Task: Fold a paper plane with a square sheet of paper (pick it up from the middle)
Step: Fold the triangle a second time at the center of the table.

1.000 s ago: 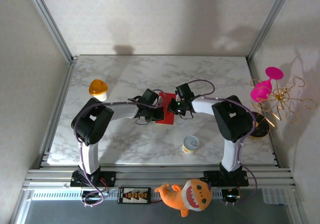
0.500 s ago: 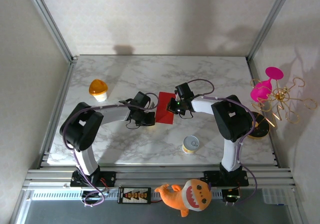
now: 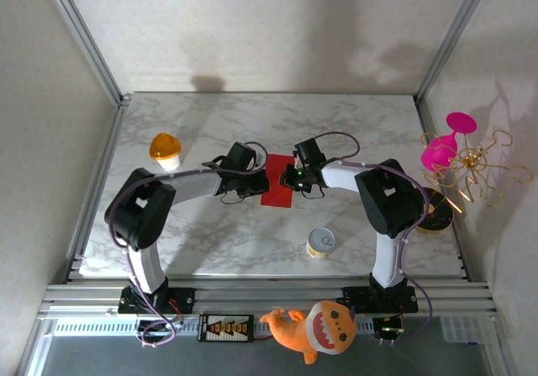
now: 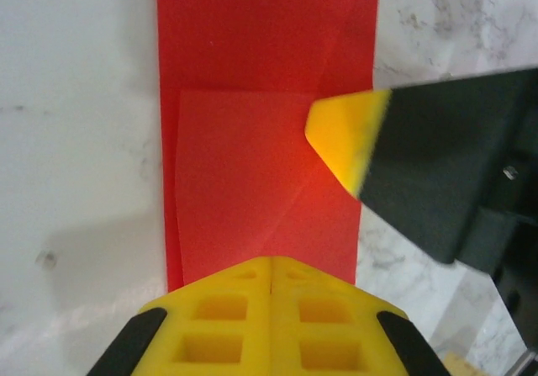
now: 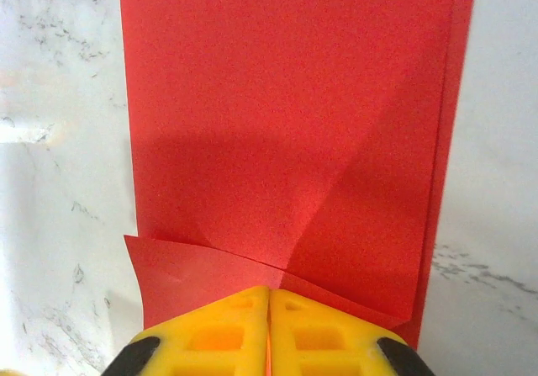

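I see the square sheet of paper (image 3: 276, 193) lying flat near the middle of the marble counter (image 3: 210, 124), folded down to a narrow red rectangle with its long side running 12 to 6 o'clock in the top view. The left wrist camera shows the sheet (image 4: 252, 73) with a second layer on top and a slanting crease. In the right wrist view the sheet (image 5: 286, 124) has a small flap raised at its near edge. My left end effector (image 3: 257, 182) sits at the sheet's 9 o'clock edge; its yellow fingers (image 4: 269, 268) are pressed together, tips over the red. My right end effector (image 3: 288, 177) meets the sheet from 3 o'clock, fingers likewise pressed together (image 5: 269, 296) right at that flap; I cannot tell if any paper is caught between them. Its yellow tip (image 4: 343, 139) also shows touching the strip's edge in the left wrist view. Further out, a small yellow tin (image 3: 320, 243) stands at 5 o'clock, an orange-topped cup (image 3: 166, 148) at 10 o'clock, a pink goblet (image 3: 445, 145) and gold wire ornament (image 3: 475, 170) at 3 o'clock, and an orange shark plush (image 3: 315, 327) at 6 o'clock.
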